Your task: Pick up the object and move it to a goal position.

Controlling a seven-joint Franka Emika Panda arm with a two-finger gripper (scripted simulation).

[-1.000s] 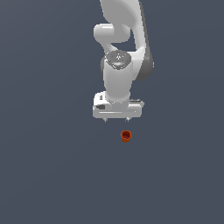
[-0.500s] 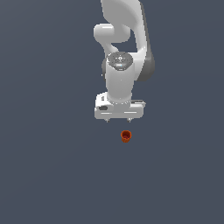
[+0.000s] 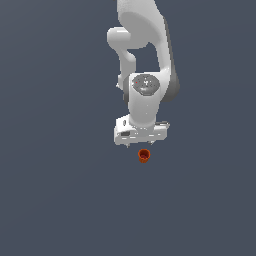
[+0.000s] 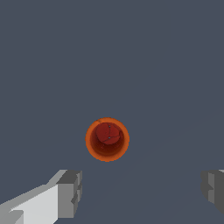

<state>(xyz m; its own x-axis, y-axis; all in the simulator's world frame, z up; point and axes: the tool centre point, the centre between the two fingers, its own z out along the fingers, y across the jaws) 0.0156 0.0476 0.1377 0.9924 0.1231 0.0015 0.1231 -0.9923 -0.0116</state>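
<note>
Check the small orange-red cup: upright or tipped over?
Upright. The wrist view looks straight down into the small orange-red cup: round rim, darker hollow inside. It stands free on the grey floor, with the spread fingers not touching it.

One white robot arm with one gripper, which has two grey fingertips; one small orange-red cup sits on one plain grey-blue floor
</note>
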